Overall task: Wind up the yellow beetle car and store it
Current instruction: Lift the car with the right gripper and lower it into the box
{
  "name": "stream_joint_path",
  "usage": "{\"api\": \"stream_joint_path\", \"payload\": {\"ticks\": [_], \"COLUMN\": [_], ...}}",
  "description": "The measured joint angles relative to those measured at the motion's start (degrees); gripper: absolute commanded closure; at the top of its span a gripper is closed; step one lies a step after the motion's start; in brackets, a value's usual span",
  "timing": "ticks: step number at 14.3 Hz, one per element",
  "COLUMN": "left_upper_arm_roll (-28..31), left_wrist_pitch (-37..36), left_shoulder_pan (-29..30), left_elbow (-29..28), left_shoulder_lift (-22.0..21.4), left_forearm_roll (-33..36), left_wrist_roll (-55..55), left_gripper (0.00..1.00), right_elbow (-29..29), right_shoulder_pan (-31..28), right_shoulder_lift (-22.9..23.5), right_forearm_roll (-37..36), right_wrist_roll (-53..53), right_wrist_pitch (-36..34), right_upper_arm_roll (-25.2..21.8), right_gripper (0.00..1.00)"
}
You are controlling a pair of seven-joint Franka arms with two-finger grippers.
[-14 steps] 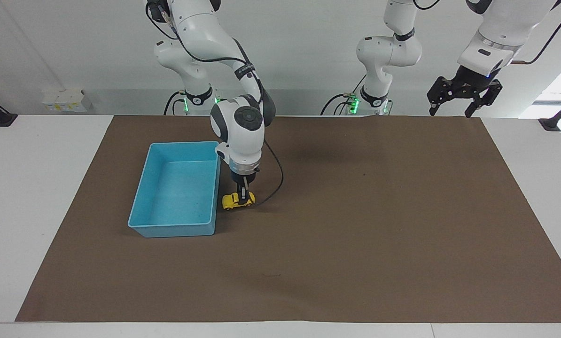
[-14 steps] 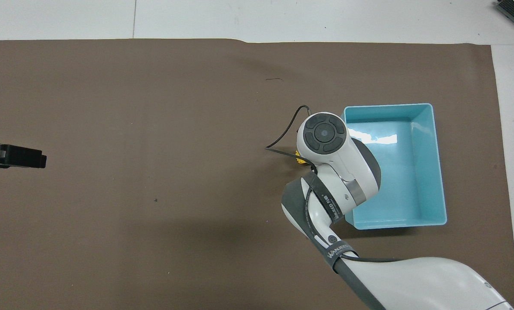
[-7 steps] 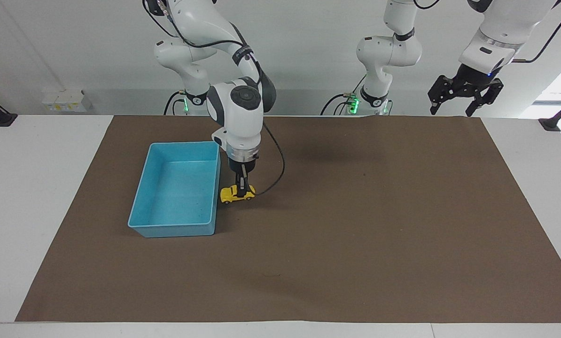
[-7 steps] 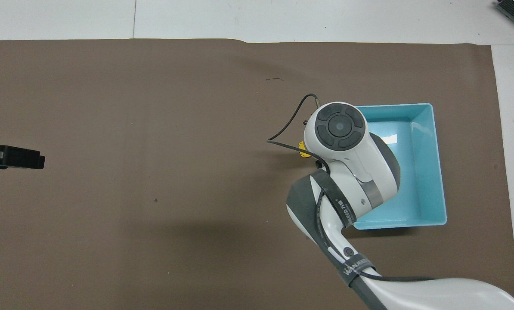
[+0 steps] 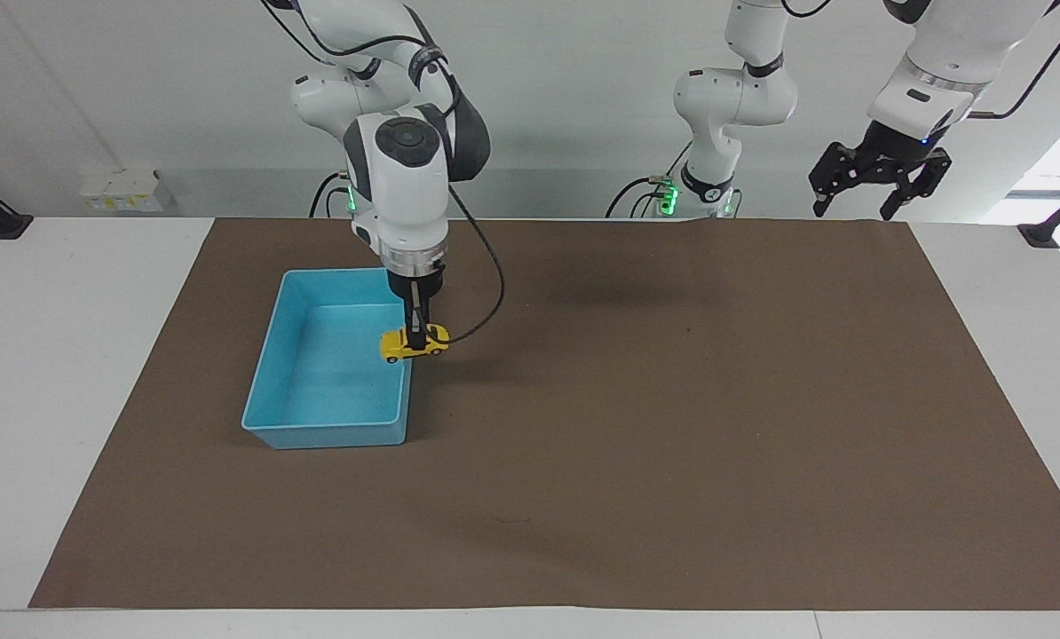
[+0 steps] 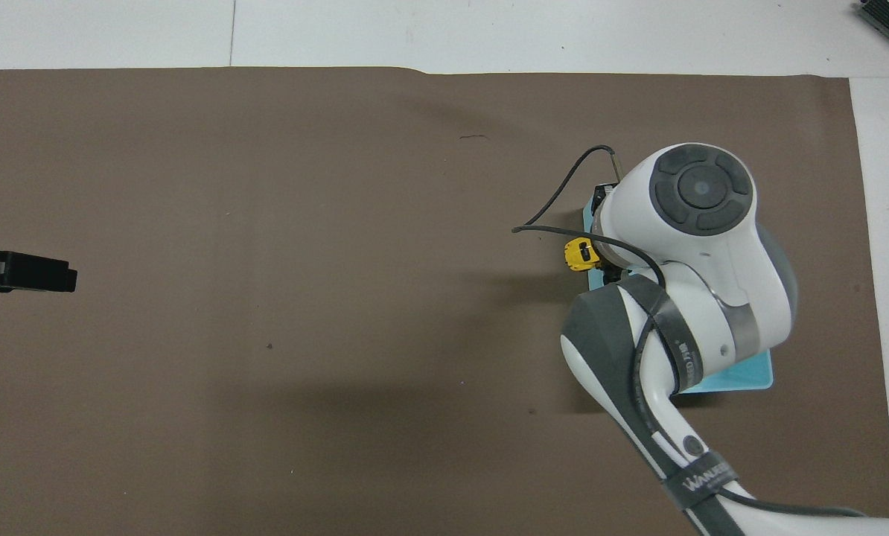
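While the left fingers (image 5: 852, 210) wait spread, right fingers (image 5: 417, 339) clench the yellow beetle car (image 5: 415, 343) — above the bin's rim (image 5: 408, 390).

Light blue plastic bin (image 5: 335, 426) on brown mat (image 5: 672, 444), toward right arm's end of bench (image 5: 68, 373). Yellow beetle car (image 5: 415, 343) in right gripper (image 5: 417, 342) jaws, raised over bin's wall. Left gripper (image 5: 876, 182) well apart, over mat's edge.

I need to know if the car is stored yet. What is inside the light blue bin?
Nothing lies on the light blue bin's visible floor. The right gripper, shut on the yellow beetle car, hangs over its rim.
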Motion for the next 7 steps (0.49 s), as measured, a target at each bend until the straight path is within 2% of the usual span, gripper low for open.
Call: {"api": "stream_joint_path", "payload": {"ticks": [3, 7], "left_upper_arm_roll": [0.0, 0.0], "left_wrist_pitch": [0.0, 0.0], "left_shoulder_pan": [0.0, 0.0], "left_elbow": [0.0, 0.0], "left_shoulder_lift": [0.0, 0.0], "left_forearm_roll": [0.0, 0.0], "left_wrist_roll": [0.0, 0.0], "left_gripper": [0.0, 0.0], "right_elbow": [-0.3, -0.7], "right_shoulder_pan": [-2.6, -5.5], "right_shoulder_lift": [-0.1, -0.1], "right_forearm_roll": [0.2, 4.0], "right_wrist_roll": [-8.7, -22.2], "right_wrist_pitch": [-0.5, -0.5], "right_upper_arm_roll": [0.0, -0.1], "right_gripper": [1.0, 1.0]}}
